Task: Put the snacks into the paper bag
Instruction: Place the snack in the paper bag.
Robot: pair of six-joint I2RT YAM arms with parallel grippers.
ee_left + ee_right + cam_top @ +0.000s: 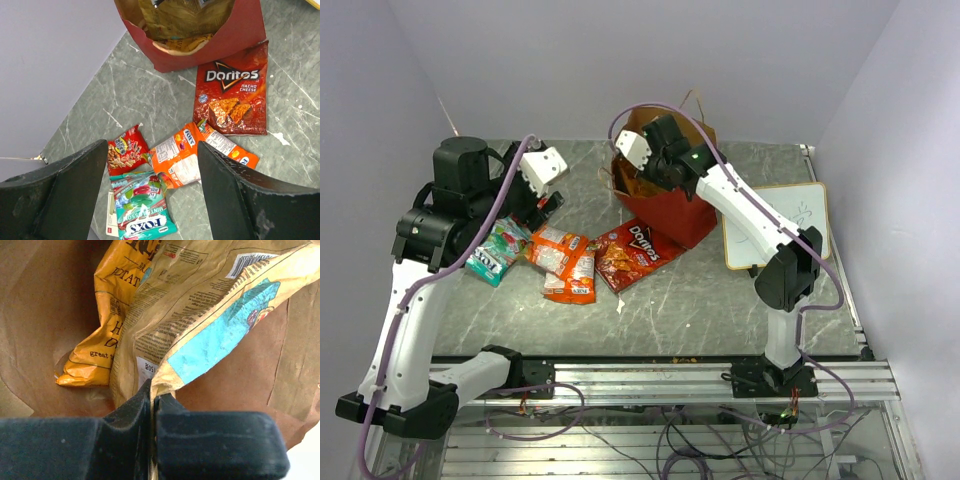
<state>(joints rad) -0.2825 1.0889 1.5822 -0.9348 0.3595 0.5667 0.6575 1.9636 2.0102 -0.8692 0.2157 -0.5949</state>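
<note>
Left pincer (pixel 151 146) agape, right pincer (pixel 152 396) clamped

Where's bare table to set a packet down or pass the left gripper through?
Widest bare stretch: the near strip of table between the Doritos bag and the front rail. Also bare: the marble between left gripper and paper bag. Crowded: teal pack, orange packs and Doritos bag bunch left of centre; the whiteboard takes the right edge.

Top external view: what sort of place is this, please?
Most likely a robot test cell in a lab: plain white walls close in the marbled table, an aluminium rail runs along its near edge, and loose cables lie below it.
</note>
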